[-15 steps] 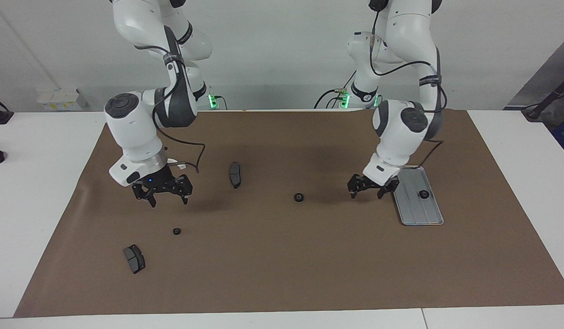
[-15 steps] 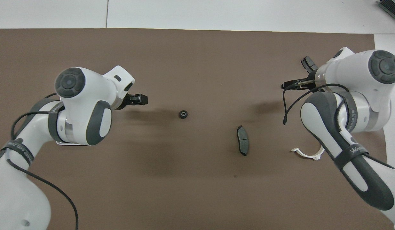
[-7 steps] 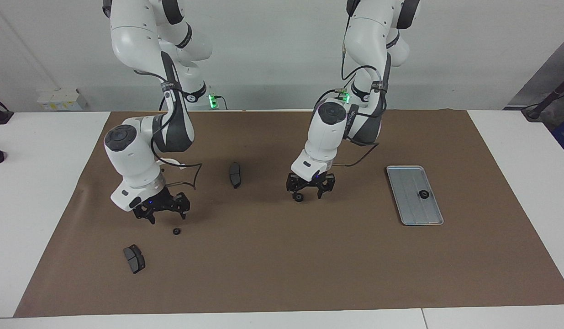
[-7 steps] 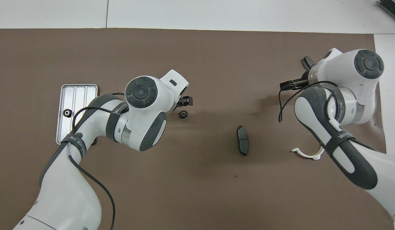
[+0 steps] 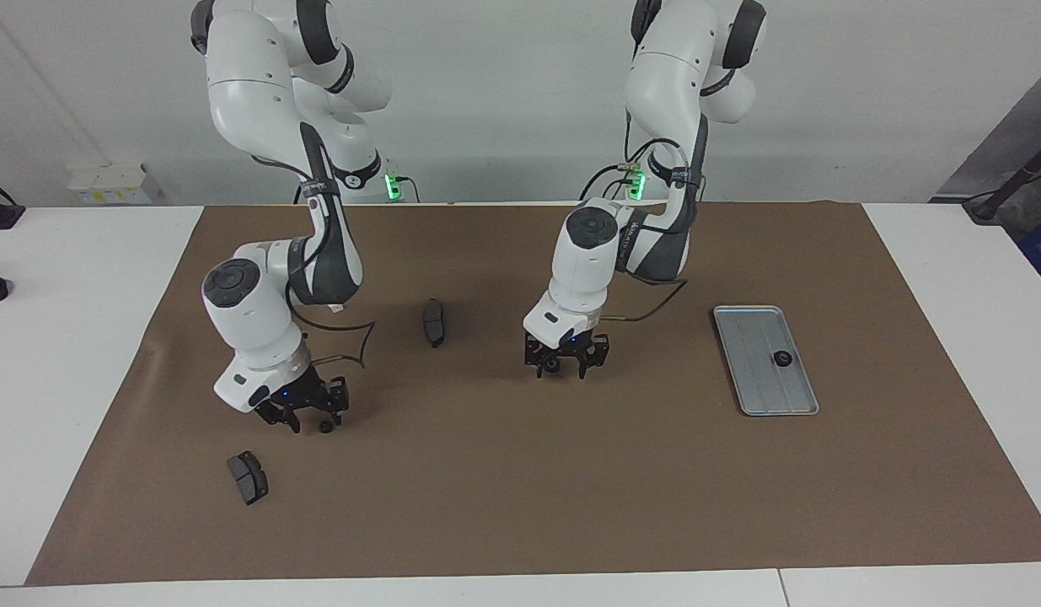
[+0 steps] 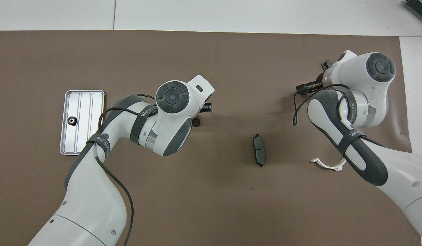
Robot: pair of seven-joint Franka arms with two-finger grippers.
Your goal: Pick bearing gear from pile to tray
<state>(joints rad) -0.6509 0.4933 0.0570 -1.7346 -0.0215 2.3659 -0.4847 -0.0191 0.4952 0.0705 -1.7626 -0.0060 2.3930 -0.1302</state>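
— Bearing gears looked small, hard and light, likely to roll, so best pinched across the rim. Where were they?

— The first gear (image 5: 326, 427) lay on the counter just beside the right tool (image 5: 305, 419), which hung low on a tilted wrist. Apart or together, I couldn't tell. The second gear (image 5: 552, 365) sat under the left tool (image 5: 562, 367), which pointed down, equally unreadable. The third gear (image 5: 782, 359) lay in the tray (image 5: 760, 396), well apart from both.
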